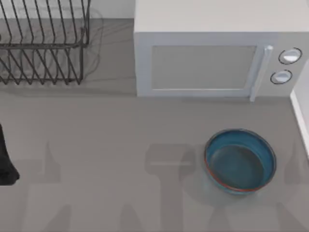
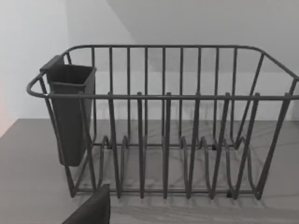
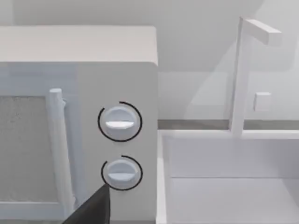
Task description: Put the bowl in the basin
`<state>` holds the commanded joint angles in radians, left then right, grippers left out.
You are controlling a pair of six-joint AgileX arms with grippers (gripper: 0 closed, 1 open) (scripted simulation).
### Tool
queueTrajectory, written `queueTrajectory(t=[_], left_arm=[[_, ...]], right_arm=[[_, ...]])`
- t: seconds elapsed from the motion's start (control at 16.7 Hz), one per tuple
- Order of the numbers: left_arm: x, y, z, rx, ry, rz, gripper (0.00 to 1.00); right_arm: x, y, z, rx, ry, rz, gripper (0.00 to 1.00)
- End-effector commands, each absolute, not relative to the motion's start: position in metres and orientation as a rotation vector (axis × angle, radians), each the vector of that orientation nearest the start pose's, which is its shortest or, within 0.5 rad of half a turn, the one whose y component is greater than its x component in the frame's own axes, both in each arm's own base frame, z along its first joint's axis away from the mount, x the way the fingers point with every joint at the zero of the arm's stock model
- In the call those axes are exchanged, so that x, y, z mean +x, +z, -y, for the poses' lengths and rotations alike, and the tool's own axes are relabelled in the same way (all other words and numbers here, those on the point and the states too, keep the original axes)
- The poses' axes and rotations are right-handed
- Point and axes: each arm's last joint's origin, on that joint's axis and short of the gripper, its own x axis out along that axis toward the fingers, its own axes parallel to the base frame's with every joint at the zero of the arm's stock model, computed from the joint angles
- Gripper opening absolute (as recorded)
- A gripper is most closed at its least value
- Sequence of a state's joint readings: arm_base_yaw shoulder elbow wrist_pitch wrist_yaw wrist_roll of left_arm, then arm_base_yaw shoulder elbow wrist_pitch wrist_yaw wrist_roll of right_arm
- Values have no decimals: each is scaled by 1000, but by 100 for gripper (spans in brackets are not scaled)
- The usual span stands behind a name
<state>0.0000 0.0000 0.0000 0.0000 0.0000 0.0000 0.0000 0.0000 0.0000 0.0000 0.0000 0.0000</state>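
**Inventory at start: bowl on table, basin to the right, both hands empty of it**

Item 1. The bowl [image 1: 240, 161]: round, shallow, glossy blue with a thin reddish-brown rim. It sits upright on the table [image 1: 106, 145], toward the front right, in front of the microwave [image 1: 212, 58] and well apart from it. Nothing touches it. Being round, it has no long axis to line up with; any point on the rim would serve for a grasp.

Item 2. The basin [image 3: 224, 186]: white, sunk just beside the microwave's knob side, with a tall white faucet [image 3: 243, 74] behind it. In the top view its white edge runs along the table's right edge, near the bowl.

Item 3. My left arm: a dark part of it shows at the table's left edge [image 1: 6, 159], well apart from the bowl. Its wrist camera faces the wire dish rack [image 2: 163, 130] at the back left corner, which carries a dark cutlery cup [image 2: 70, 112]. Whether this hand is open or closed I cannot tell.

Item 4. My right hand: its camera faces the microwave knobs and the basin. A dark fingertip sliver shows low in that view, which is not enough to tell the opening.

Judgement. The bowl lies on the right side, next to the basin, so my right arm looks the nearer one for the pick. The move would be down to the rim, then a short carry rightward over the basin wall.
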Motion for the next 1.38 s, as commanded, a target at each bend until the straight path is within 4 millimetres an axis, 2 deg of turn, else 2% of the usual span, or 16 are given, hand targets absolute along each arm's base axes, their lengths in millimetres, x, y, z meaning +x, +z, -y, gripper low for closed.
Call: queueTrajectory(t=[0.18, 0.3, 0.48, 0.6, 0.72, 0.9, 1.14, 1.38], left_arm=[[106, 160, 1, 0, 0, 0, 100], [106, 160, 1, 0, 0, 0, 100], [106, 160, 1, 0, 0, 0, 100], [106, 160, 1, 0, 0, 0, 100], [106, 160, 1, 0, 0, 0, 100], [106, 160, 1, 0, 0, 0, 100], [106, 160, 1, 0, 0, 0, 100], [106, 160, 1, 0, 0, 0, 100]], right_arm=[[106, 162, 1, 3, 4, -10, 100], [106, 170, -1, 17, 20, -59, 100], [111, 195, -6, 51, 54, -201, 100], [121, 214, -10, 75, 75, -346, 100], [139, 229, -17, 93, 89, -531, 100], [177, 241, -33, 100, 91, -842, 100], [225, 245, -60, 80, 68, -1189, 100], [267, 237, -88, 41, 27, -1435, 100]])
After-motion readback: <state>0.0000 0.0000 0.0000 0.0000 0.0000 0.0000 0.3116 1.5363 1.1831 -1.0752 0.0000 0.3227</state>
